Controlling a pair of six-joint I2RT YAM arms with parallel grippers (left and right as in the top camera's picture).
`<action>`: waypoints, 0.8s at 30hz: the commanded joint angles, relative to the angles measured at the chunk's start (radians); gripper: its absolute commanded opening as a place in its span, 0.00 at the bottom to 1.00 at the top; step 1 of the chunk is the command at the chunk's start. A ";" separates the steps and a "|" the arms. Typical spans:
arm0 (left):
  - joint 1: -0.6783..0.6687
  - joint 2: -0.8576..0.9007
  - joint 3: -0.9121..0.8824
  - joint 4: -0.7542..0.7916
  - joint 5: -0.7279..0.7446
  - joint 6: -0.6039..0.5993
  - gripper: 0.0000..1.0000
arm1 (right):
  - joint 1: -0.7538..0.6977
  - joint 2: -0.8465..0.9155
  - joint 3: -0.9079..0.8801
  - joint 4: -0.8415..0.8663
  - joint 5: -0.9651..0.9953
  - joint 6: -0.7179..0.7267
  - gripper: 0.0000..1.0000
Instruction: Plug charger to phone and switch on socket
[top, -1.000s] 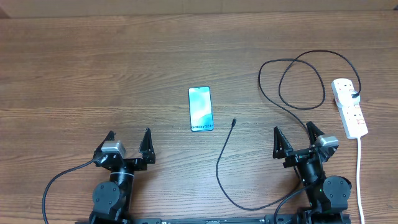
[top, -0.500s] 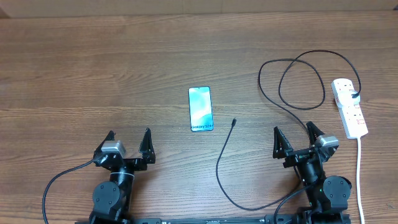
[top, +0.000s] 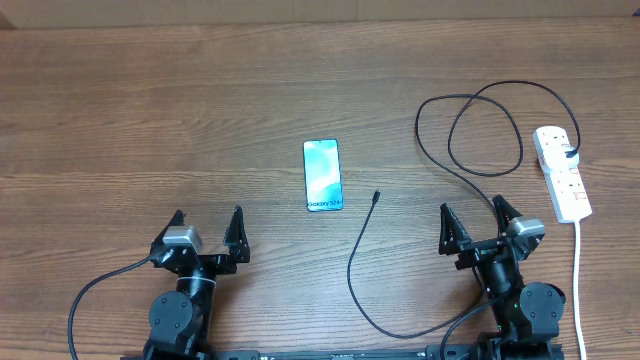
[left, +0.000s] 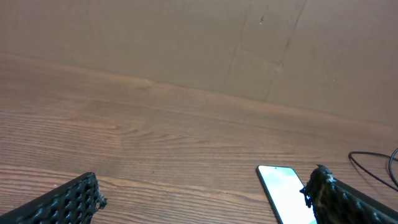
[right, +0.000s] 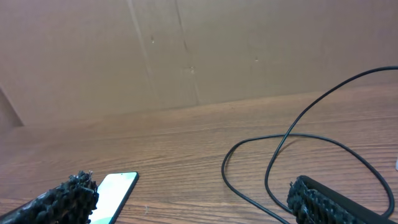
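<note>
The phone (top: 322, 175) lies flat mid-table, blue-teal screen up; it also shows at the lower right of the left wrist view (left: 283, 193) and lower left of the right wrist view (right: 112, 194). The charger (top: 470, 130) loops in coils at the right, its small connector tip (top: 375, 197) resting just right of the phone; its cable (right: 273, 168) crosses the right wrist view. The socket (top: 562, 173), a white power strip with a black plug in it, sits at the far right. My left gripper (top: 207, 226) and right gripper (top: 473, 217) rest open near the front edge, holding nothing.
A white cord (top: 579, 280) runs from the socket toward the front edge beside the right arm. A brown cardboard wall (left: 186, 43) stands behind the far side of the wooden table (top: 150, 120).
</note>
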 joint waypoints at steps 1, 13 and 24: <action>0.005 -0.005 -0.003 -0.002 0.007 0.019 1.00 | 0.007 -0.011 -0.011 0.004 0.006 -0.005 1.00; 0.005 -0.005 -0.003 -0.001 -0.003 0.019 1.00 | 0.007 -0.011 -0.011 0.005 0.006 -0.005 1.00; 0.005 -0.005 -0.003 0.000 -0.002 0.019 1.00 | 0.007 -0.011 -0.011 0.004 0.006 -0.005 1.00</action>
